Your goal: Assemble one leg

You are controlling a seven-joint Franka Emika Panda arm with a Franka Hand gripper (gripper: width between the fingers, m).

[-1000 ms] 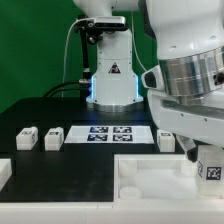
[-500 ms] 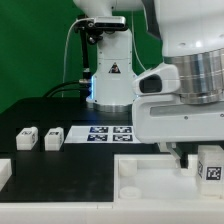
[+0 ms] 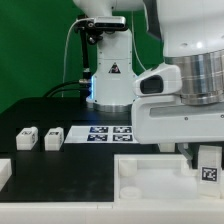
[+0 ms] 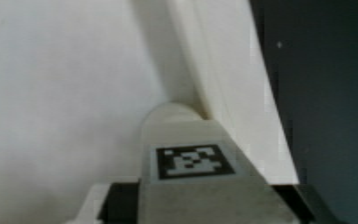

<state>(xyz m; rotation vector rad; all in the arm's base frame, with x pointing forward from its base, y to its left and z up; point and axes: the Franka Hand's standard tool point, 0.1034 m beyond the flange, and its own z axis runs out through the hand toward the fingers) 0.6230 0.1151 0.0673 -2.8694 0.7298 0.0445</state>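
Note:
My gripper (image 3: 206,158) is shut on a leg (image 3: 208,172), a small white block with a black-and-white tag. I hold it upright over the near-right corner of the large white tray-shaped piece (image 3: 150,182). In the wrist view the leg (image 4: 194,150) stands between my dark fingers (image 4: 130,202), tag facing the camera, right beside the tray piece's raised wall (image 4: 215,70). Whether the leg touches the tray piece I cannot tell. Two more legs (image 3: 26,137) (image 3: 54,137) lie on the black table at the exterior view's left.
The marker board (image 3: 110,132) lies flat in the middle of the table in front of the robot base (image 3: 110,85). Another white part (image 3: 4,172) shows at the exterior view's left edge. Black table (image 4: 327,100) runs beside the tray piece's wall.
The wrist turned a second ago, covering a fourth leg beside the marker board. Since half a second ago the held leg has stayed at about the same height over the tray piece.

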